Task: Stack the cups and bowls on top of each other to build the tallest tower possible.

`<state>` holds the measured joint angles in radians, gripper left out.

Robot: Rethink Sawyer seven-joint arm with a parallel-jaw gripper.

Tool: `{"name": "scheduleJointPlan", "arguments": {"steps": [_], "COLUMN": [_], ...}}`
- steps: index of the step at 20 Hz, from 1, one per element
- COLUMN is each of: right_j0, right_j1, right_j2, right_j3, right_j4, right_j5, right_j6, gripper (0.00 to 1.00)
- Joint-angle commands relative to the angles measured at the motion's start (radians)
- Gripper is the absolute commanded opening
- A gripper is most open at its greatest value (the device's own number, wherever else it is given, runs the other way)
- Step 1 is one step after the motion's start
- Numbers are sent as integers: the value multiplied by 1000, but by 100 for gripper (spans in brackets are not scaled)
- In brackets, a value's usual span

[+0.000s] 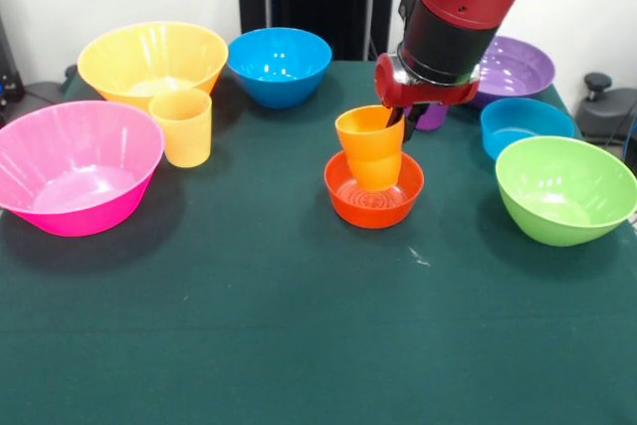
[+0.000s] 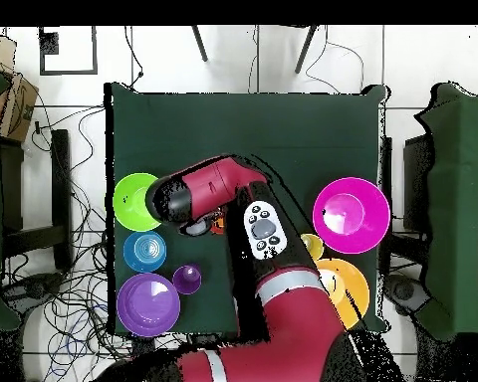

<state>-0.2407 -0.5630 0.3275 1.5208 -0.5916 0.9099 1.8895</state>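
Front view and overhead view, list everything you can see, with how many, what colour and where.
Places as in the front view.
Big pink bowl: one, pink, left edge of the table.
Big yellow bowl: one, yellow, far left.
Yellow-orange cup: one, upright in front of the yellow bowl.
Medium blue bowl: one, blue, far middle.
Small red-orange bowl: one, table centre.
Orange cup: one, tilted inside the red-orange bowl.
Purple cup: one, mostly hidden behind the arm.
Wide purple bowl: one, far right.
Small blue bowl: one, right.
Lime green bowl: one, near right.
Table: one, dark green cloth.
Gripper: one, at the orange cup's rim.
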Motion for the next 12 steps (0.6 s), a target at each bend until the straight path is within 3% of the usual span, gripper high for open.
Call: {"name": "scheduleJointPlan", "arguments": {"steps": [1,12], "right_j0": [13,22], "right_j1": [6,16], "right_j2": [3,4], "right_j3": [57,74], "right_j4": [-95,-90], "right_j5": [-53,-75], "right_j6": [-104,-77], "gripper": [0,0]}}
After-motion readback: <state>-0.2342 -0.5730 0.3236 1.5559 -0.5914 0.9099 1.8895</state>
